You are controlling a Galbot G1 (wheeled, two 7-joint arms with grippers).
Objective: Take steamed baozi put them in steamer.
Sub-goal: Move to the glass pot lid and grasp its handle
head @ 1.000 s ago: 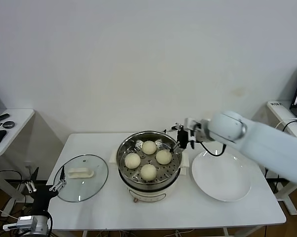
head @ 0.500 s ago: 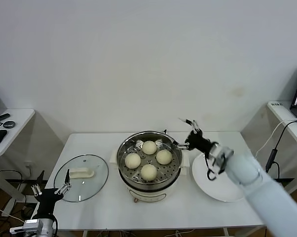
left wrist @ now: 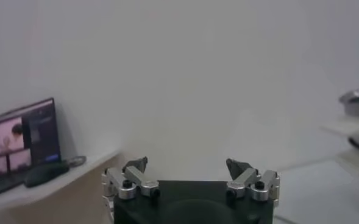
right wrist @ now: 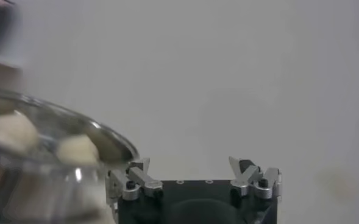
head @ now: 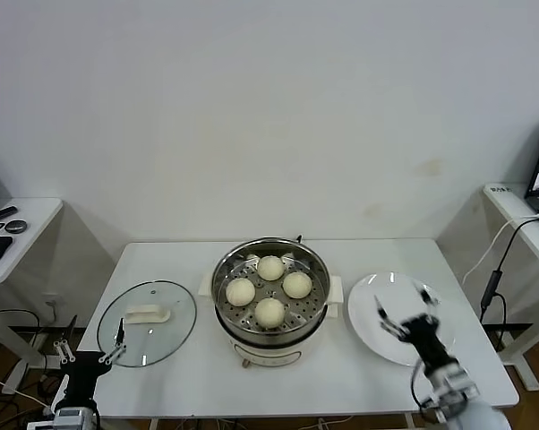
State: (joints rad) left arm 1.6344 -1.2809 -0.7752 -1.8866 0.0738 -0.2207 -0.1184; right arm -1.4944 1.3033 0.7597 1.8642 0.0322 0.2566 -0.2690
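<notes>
Evidently the loading step is done: all four small, smooth, cream-white steamed baozi (head: 269, 288) sit on the perforated tray inside the large round shiny stainless-steel steamer (head: 270, 327), spaced in a loose diamond and apart from one another, near the middle of the white table (head: 341, 381). To the steamer's right, the flat white plate (head: 377, 336) lies bare of buns, which fits the reading that nothing is left to carry. The right gripper (head: 406, 315) hangs low over that plate near the table's front edge, its two fingers spread apart and holding nothing; its own wrist camera agrees, showing the fingertips well separated with the steamer's rim and two buns off to one side. The left gripper (head: 88, 348) is parked low by the table's front left corner, just in front of the round glass lid with its white handle (head: 147, 322), which rests flat on the table left of the steamer; its fingers are likewise splayed and empty. By my judgement, little remains beyond drawing the right arm clear; if covering the pot were wanted, the left arm is nearest the lid, though the task does not ask for it.
</notes>
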